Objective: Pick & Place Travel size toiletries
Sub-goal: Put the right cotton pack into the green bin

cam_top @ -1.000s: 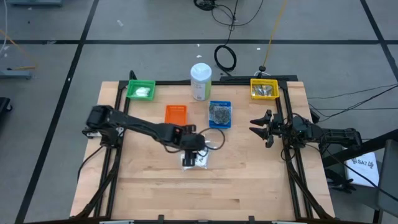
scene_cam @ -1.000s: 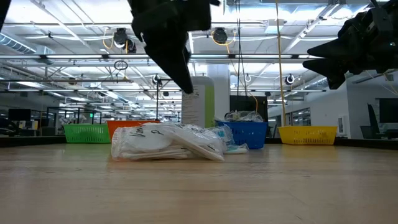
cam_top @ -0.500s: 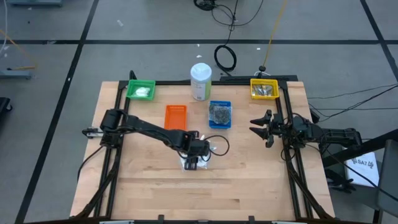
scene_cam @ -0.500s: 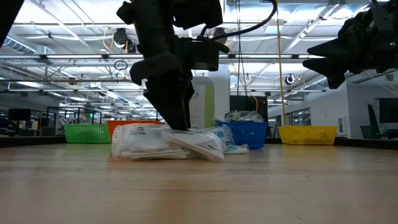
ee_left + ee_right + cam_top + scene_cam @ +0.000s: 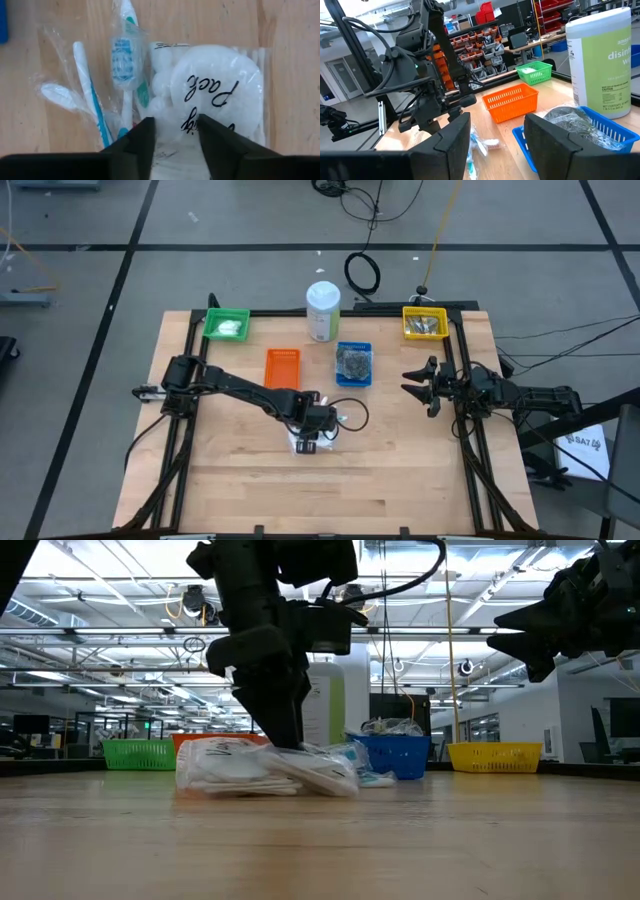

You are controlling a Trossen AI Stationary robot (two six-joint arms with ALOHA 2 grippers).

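**Left gripper down on the sachet pile**

Bare wood lies open in front of the sachets (image 5: 312, 438) mid-table. Left gripper (image 5: 175, 131) is pressed into the pile, fingers astride a clear pack of white pads; cannot tell if it grips. Toothbrush packets (image 5: 122, 75) lie alongside. Beyond: orange tray (image 5: 282, 364), blue tray (image 5: 353, 364), bottle (image 5: 322, 310). Right gripper (image 5: 418, 386) waits open at the right edge.

Compared with a second ago, the left gripper (image 5: 308, 442) is lower, now down on the pile of clear sachets (image 5: 265, 766) near the orange tray (image 5: 282, 366). Its fingers (image 5: 142, 142) are narrower than before, straddling the cotton-pad sachet (image 5: 215, 97). The pile's left edge sits slightly shifted.
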